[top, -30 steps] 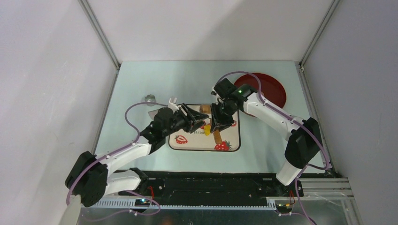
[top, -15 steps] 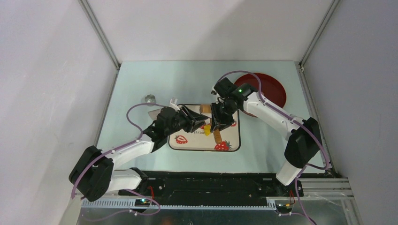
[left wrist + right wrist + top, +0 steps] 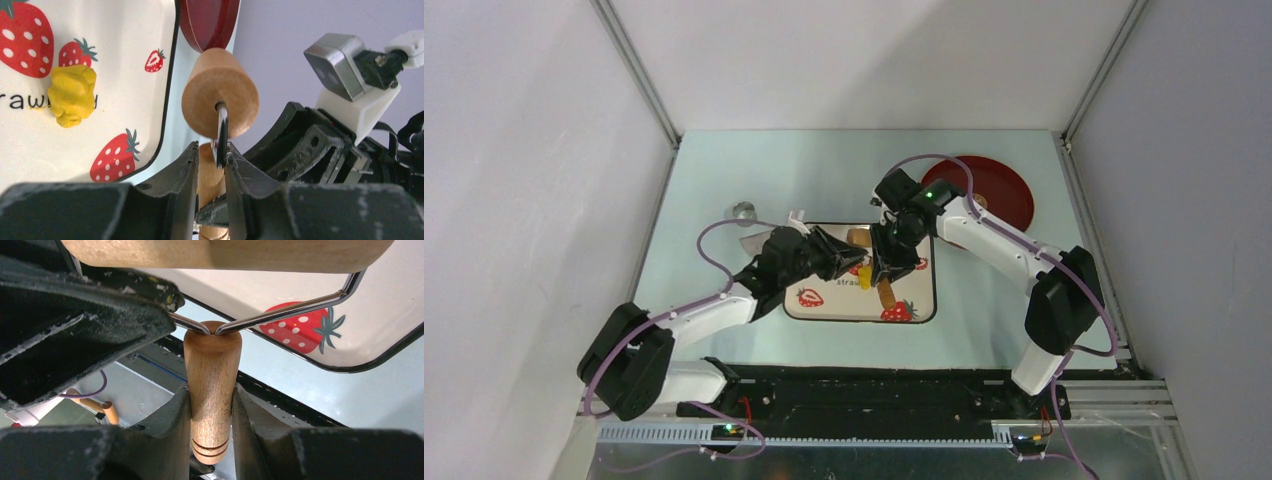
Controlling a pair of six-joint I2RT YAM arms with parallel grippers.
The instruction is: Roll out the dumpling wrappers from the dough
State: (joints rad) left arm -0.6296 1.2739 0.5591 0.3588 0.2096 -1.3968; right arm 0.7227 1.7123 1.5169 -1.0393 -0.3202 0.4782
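While the right gripper (image 3: pixel 211 396) is clamping the handle (image 3: pixel 212 365), the left gripper (image 3: pixel 211 152) is bracketing the wire (image 3: pixel 222 125) of the roller (image 3: pixel 220 90), possibly pinching it. The dough (image 3: pixel 72 95) is lying unrolled on the tray (image 3: pixel 125 50); the next move is lowering the roller onto it.

Tray (image 3: pixel 839 305): white, red strawberries with green leaves and white seeds, black rim and lettering.
Dough (image 3: pixel 72 95): bright yellow, left of the left wrist view.
Roller drum (image 3: pixel 220 92): pale wood.
Roller handle (image 3: pixel 212 390): tan wood, dark rings near its end.
Wire frame (image 3: pixel 280 312): silver.
Plate (image 3: pixel 1009 190): dark red, upper right.
Table (image 3: pixel 754 170): pale mint.
Cables (image 3: pixel 709 250): purple.
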